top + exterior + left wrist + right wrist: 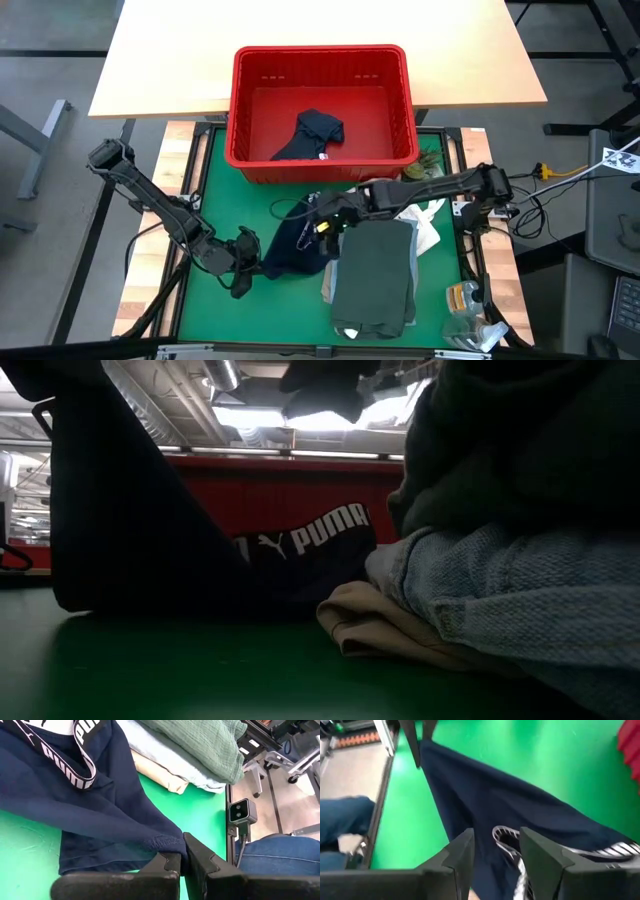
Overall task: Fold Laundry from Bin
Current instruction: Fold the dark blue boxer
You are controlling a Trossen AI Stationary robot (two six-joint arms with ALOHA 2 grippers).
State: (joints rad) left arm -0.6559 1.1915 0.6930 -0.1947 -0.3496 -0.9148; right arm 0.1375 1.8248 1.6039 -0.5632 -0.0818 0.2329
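A green mat [200, 300] covers the work table, with a pale wooden tabletop [300, 30] beyond it and grey floor around. The red bin [320, 105] stands at the mat's far edge, straddling the two surfaces; a dark navy garment [312, 135] lies crumpled on its floor.

Near the mat's middle, the navy Puma shorts [295, 240] are stretched between the two arms. The left gripper [243, 262] is clenched on a hem corner of the shorts; the left wrist view shows the dark fingers [167, 862] pinched tight on the folded blue cloth. The right gripper [322, 215] reaches in from the right side over the waistband end. In the right wrist view its fingers [462, 852] stand apart with the white-lettered waistband [507, 842] between them, though whether they actually grip it is hard to tell there.

Just right of the shorts sits a stack of folded laundry: a dark olive-green garment [375, 275] on top, a light blue shirt [520, 595] under it, and a beige garment [380, 625] at the bottom, its edge poking out in the low view. A white cloth [425, 225] lies beside the stack's far right corner. A person's leg in blue jeans [280, 855] shows past the table edge.
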